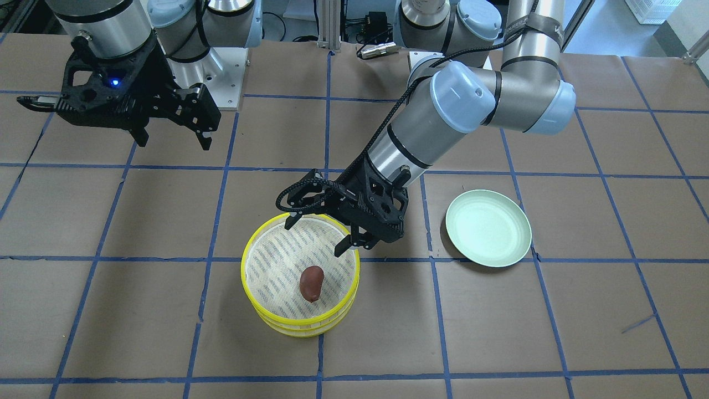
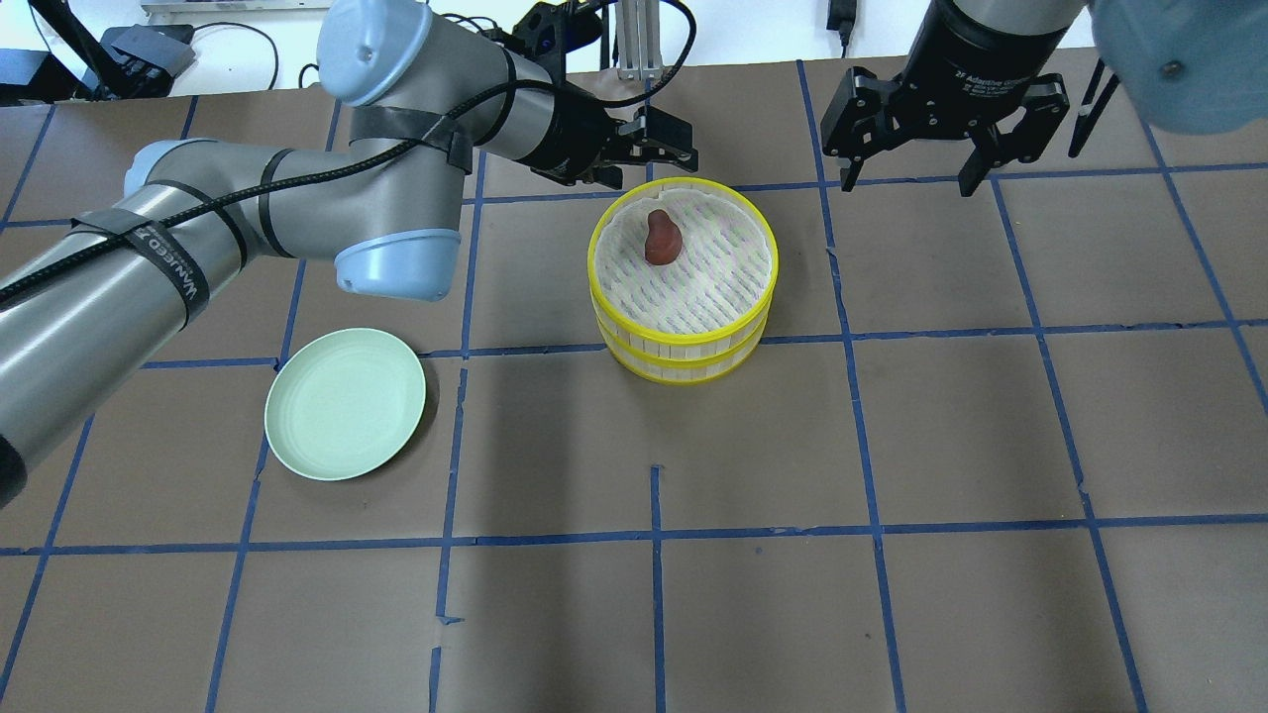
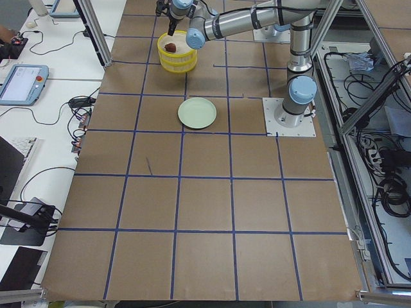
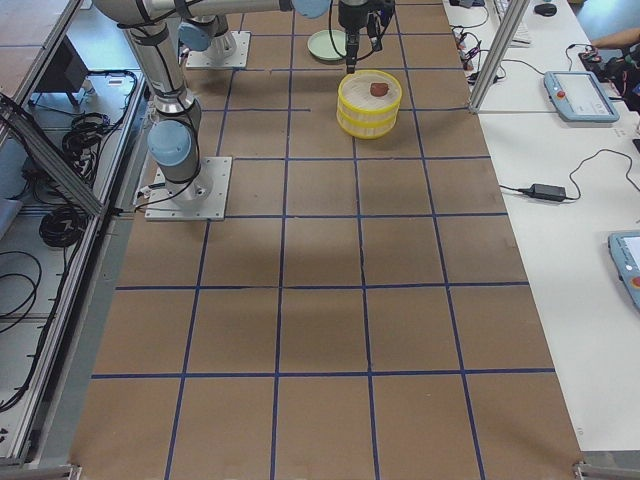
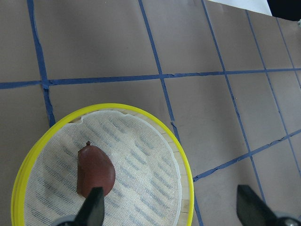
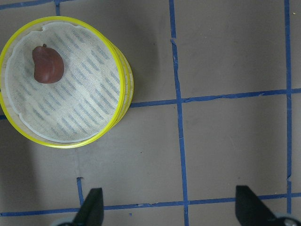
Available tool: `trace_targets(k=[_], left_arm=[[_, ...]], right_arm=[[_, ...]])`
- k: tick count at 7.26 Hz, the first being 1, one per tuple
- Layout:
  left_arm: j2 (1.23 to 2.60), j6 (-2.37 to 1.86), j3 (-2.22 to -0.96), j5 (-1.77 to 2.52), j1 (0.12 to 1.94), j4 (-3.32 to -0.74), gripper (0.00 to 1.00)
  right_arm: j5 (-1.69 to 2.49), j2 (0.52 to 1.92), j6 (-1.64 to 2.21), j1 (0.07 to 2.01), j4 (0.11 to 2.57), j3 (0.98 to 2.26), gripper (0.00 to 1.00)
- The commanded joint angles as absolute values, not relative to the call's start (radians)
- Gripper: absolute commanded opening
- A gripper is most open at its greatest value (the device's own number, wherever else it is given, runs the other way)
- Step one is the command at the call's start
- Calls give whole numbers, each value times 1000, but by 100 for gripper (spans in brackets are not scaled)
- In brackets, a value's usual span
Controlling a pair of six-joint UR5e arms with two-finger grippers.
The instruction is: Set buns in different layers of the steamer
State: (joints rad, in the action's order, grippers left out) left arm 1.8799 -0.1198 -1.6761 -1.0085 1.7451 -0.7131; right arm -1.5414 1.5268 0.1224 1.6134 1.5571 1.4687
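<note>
Reddish-brown bun [image 1: 311, 283] lies on the mesh of the upper steamer tray [image 2: 682, 182], toward the bench's operator-side edge (white bun not in view); judged light, soft, easily dented, best pinched gently across its plump middle; left jaws hang wide open, empty, above the tray's rim; right jaws likewise, well apart.

Two steamer trays [image 2: 684, 349] stood stacked on the table [image 2: 892, 594], bun [image 2: 662, 239] lay in the top tray [image 2: 591, 259] toward its far side, plate [image 2: 345, 404] sat well apart on the stack's left, left gripper [image 1: 350, 247] hung above the stack's rim, right gripper [image 2: 906, 184] hung well off to its right.
</note>
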Motion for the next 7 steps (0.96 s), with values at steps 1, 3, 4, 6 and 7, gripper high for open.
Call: trace_targets(k=[1,3,4,6,7], left_arm=[[1820,-19,-1680,-1017,1712,-875,100],[1726,104,-1678,-1200,1658,-1145,100],[1673,106,-1671,-1253,1658,-1266,100],[1582,106,-1651,-1380,1648,-1443,100],[1559,106,-1638,-1394,1638,-1510,100]], right_arm=[[-1549,1525,123,1614,1552,1453,100],[-1560,1522,117,1614,1495,1425,100],[-1563,1494,104,1612,1450,1395,100],[-1563,1491,103,1614,1434,1387,100],[-1563,1491,98,1614,1436,1393,100]])
